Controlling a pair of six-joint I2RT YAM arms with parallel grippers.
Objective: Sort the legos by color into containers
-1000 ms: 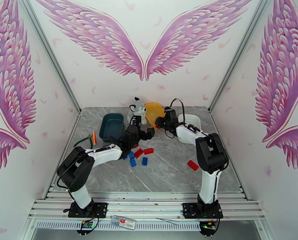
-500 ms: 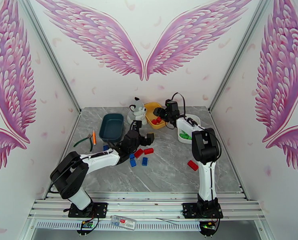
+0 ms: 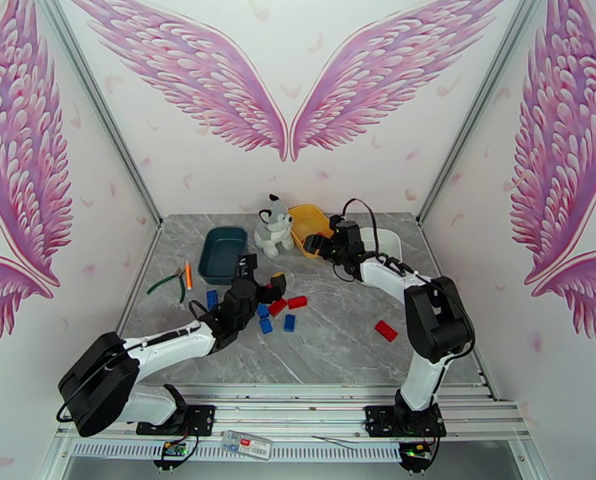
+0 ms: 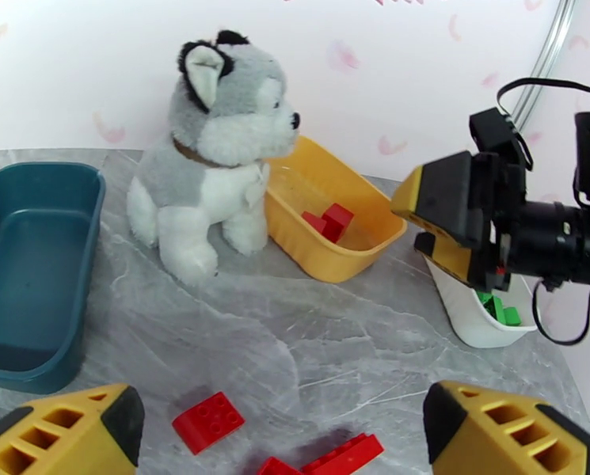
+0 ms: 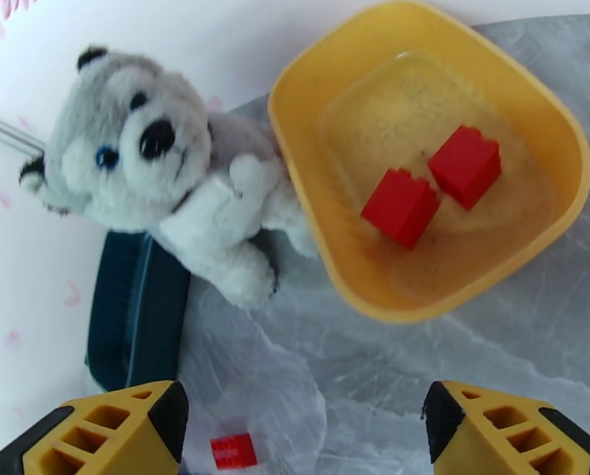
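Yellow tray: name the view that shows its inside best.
Right wrist: it looks down into the yellow tray, both red legos plain. Left wrist shows it side-on, legos partly behind its near wall. Top external shows it small and distant.

Grey-white plush husky (image 3: 272,226) sits upright at the far middle of the grey marbled surface (image 3: 338,346). Near the left edge we see dark green pliers (image 3: 168,283), with an orange-handled tool (image 3: 188,274) just beside them. We record pink wing murals (image 3: 218,82) on the white walls. A small white card (image 3: 246,444) lies on the front rail.
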